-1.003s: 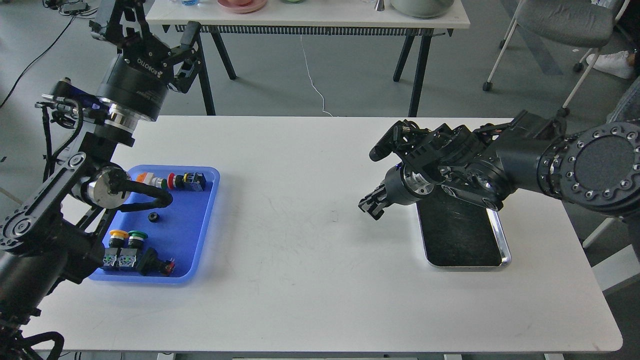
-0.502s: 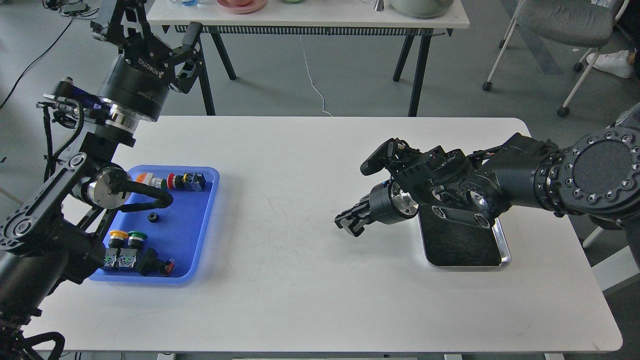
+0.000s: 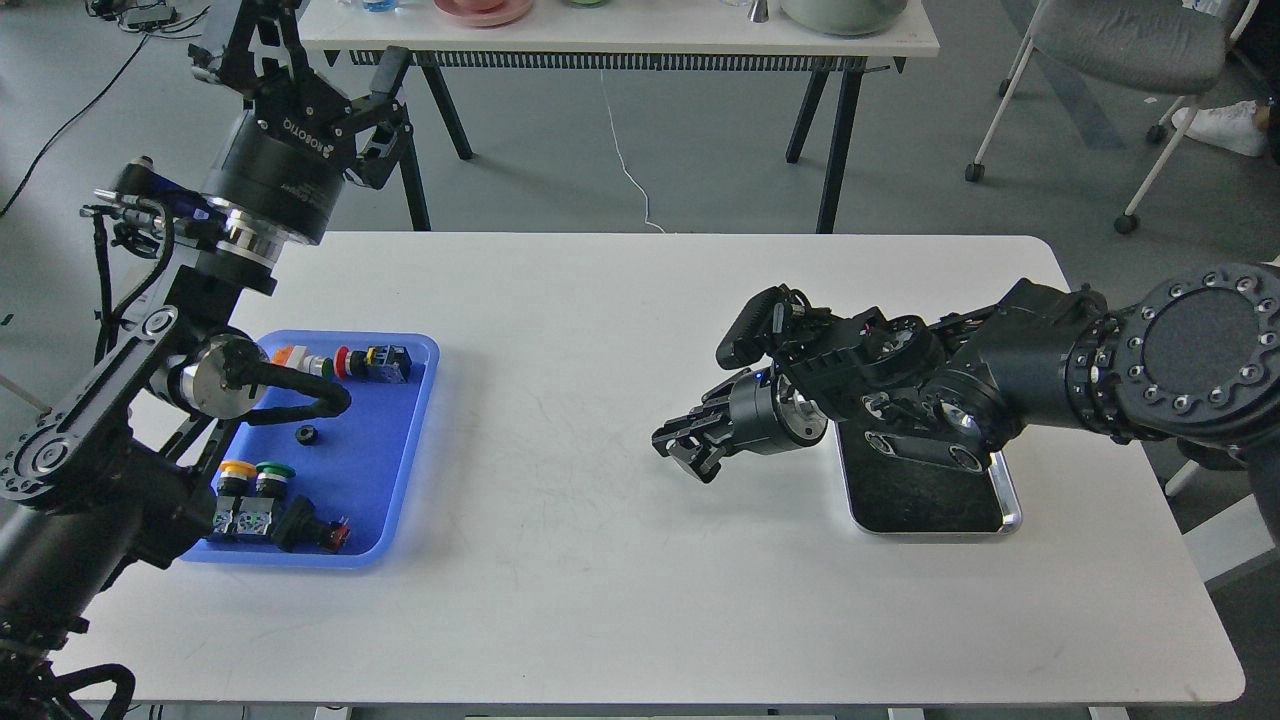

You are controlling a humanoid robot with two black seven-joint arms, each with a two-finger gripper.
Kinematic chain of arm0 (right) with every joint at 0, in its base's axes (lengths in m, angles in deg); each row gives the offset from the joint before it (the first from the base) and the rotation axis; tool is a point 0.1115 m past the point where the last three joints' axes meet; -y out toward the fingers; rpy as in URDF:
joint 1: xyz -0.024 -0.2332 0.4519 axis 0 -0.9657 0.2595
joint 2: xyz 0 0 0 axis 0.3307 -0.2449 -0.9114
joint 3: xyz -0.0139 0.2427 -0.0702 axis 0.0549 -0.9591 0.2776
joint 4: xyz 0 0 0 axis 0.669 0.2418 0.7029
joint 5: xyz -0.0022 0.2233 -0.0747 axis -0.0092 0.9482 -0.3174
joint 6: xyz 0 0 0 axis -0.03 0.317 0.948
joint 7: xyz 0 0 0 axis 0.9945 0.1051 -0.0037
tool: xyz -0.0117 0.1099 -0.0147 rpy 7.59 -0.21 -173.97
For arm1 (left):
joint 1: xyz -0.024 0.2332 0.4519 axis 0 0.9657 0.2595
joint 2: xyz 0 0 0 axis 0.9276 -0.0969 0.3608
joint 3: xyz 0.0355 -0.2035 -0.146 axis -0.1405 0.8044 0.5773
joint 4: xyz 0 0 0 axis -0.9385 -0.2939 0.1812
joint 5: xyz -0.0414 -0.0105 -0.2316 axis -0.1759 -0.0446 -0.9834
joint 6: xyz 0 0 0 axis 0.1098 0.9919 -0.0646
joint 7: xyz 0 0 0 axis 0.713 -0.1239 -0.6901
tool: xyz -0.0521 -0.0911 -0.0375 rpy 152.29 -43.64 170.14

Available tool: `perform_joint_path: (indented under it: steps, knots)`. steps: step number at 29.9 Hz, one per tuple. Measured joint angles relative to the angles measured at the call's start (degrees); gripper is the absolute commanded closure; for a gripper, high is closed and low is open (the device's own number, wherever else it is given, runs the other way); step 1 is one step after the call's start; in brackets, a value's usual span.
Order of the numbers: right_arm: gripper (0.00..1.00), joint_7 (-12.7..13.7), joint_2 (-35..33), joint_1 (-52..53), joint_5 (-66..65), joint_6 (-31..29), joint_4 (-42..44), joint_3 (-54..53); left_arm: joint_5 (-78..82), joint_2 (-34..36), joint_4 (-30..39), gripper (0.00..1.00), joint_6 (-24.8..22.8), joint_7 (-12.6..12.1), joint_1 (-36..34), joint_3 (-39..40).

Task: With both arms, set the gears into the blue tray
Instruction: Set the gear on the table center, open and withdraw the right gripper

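The blue tray (image 3: 400, 470) lies at the table's left side. One small black gear (image 3: 306, 435) rests in its middle, among several push-button switches. My left gripper (image 3: 320, 45) is raised high beyond the table's far-left corner, open and empty, well above and behind the tray. My right gripper (image 3: 684, 452) hangs low over the bare table centre, left of the steel tray (image 3: 1008, 505), pointing left toward the blue tray. Its dark fingers sit close together, and I cannot make out whether anything is between them.
Switches with coloured caps (image 3: 345, 362) line the blue tray's far end, and more (image 3: 262, 495) fill its near end. My left arm's cable loop (image 3: 300, 400) hangs over the tray. A second table (image 3: 620, 40) and a chair (image 3: 1130, 50) stand beyond.
My right arm has swung left and slightly down, carrying its gripper off the steel tray's edge toward the table's middle. The left arm has barely moved.
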Motion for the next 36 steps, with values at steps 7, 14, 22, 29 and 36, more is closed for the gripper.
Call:
perform_joint_path:
  steps: [7,14,22,29,36]
  knots:
    - [0.82,0.0,0.0,-1.0,-5.3,2.9,-0.5,0.0,0.0,0.2,0.0,0.01,0.0,0.0,0.1,0.0]
    - [0.82,0.0,0.0,-3.5,-7.4,7.3,-0.3,0.0,0.0,0.5,0.0,0.0,0.0,0.0,0.3,0.1]
    - [0.79,0.0,0.0,-6.6,-8.2,9.1,1.9,0.0,-0.1,0.6,0.0,0.0,0.0,0.0,0.7,0.8]
    - [0.58,0.0,0.0,-8.1,-8.2,9.3,3.8,0.0,0.0,0.5,0.0,0.0,-0.2,-0.1,1.0,1.1]
    - [0.28,0.0,0.0,-8.5,-8.2,9.6,3.9,0.0,0.0,0.5,0.0,0.0,-0.2,-0.1,1.1,1.1]
